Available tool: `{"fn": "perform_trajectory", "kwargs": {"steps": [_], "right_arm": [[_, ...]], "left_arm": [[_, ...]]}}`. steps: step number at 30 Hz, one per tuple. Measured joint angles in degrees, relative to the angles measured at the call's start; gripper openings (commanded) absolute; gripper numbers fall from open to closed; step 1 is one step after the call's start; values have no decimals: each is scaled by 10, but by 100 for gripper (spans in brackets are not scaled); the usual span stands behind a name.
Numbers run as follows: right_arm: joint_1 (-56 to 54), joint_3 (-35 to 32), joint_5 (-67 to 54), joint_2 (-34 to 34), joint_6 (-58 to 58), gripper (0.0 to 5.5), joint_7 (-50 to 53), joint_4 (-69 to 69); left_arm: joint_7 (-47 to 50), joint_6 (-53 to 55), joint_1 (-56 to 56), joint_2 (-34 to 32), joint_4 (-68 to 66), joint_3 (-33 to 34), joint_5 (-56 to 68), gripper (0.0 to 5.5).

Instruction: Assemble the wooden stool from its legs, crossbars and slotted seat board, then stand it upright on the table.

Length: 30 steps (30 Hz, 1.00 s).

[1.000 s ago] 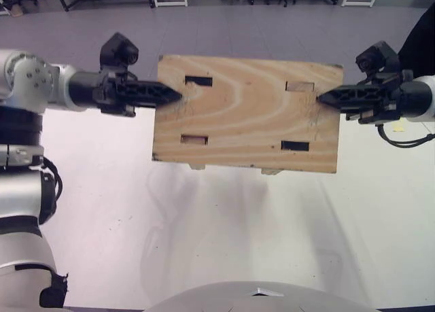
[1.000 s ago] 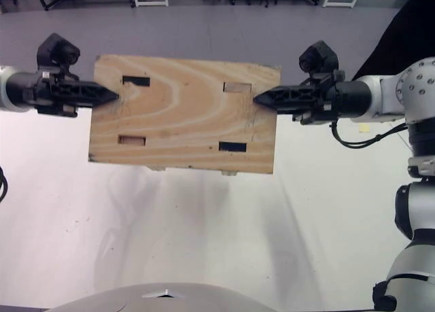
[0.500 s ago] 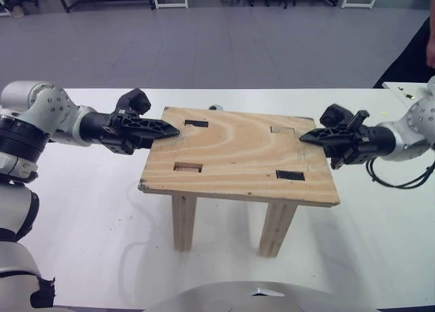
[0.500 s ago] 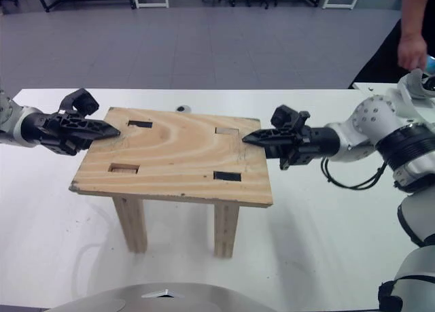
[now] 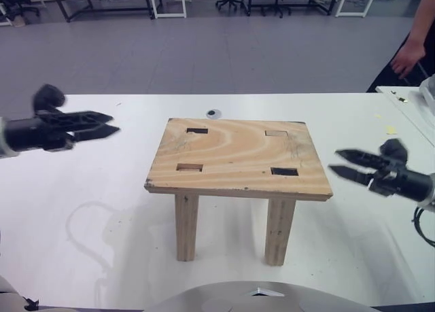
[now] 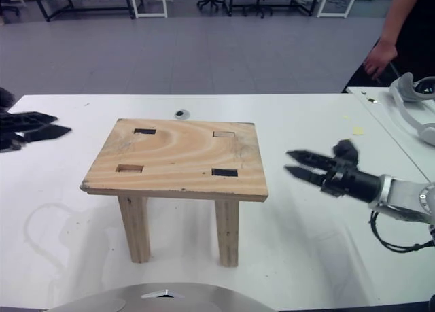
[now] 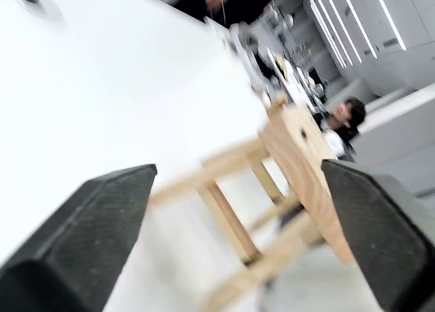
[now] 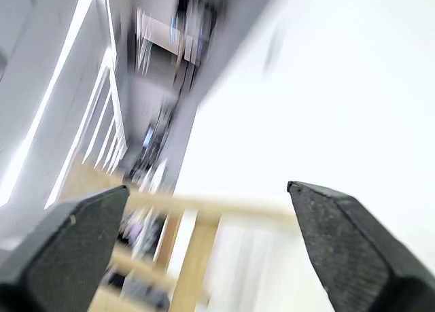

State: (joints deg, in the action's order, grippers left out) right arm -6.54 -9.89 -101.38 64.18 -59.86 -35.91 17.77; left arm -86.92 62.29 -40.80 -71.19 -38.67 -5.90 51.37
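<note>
the stool (image 5: 231, 164) stands upright near the middle of the bench (image 5: 102, 210). its seat board (image 5: 241, 145) is on top. two legs show under the near edge, one toward the left (image 5: 185, 227) and one toward the right (image 5: 279, 230). four slots lie in the seat board, two along the far edge and two nearer.

a small round piece (image 5: 214, 113) lies on the bench just behind the stool. the left end effector (image 5: 114, 123) hangs over the bench well to the stool's left. the right end effector (image 5: 334, 159) is just beside the seat board's near right corner, not touching it. a small note (image 5: 391, 130) lies on the bench farther right.
</note>
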Motion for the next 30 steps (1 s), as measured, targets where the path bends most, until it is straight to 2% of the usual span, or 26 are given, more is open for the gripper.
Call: {"fn": "perform_trajectory", "kwargs": {"steps": [3, 5, 6, 10, 13, 18, 30], "right_arm": [[-21, -37, 111, -76, 164, 430, 52, -13], [-38, -21, 213, -129, 266, 430, 88, -12], [-53, 0, 294, -167, 339, 430, 117, -1], [-104, 91, 569, -279, 566, 430, 208, 106], [-181, 129, 735, -362, 723, 430, 240, 282], [-226, 79, 794, -385, 822, 430, 222, 409], [-251, 14, 848, -406, 853, 430, 192, 438]], "left_arm": [[159, -190, 50, 51, -11, 107, -20, 464], [267, -303, 76, 109, -6, 145, -41, 464], [342, -377, 95, 160, 1, 164, -59, 464], [564, -602, 190, 310, 17, 182, -177, 464], [699, -749, 282, 414, -11, 172, -291, 464], [721, -787, 282, 430, -34, 191, -324, 464], [720, -793, 253, 453, -34, 202, -361, 464]]}}
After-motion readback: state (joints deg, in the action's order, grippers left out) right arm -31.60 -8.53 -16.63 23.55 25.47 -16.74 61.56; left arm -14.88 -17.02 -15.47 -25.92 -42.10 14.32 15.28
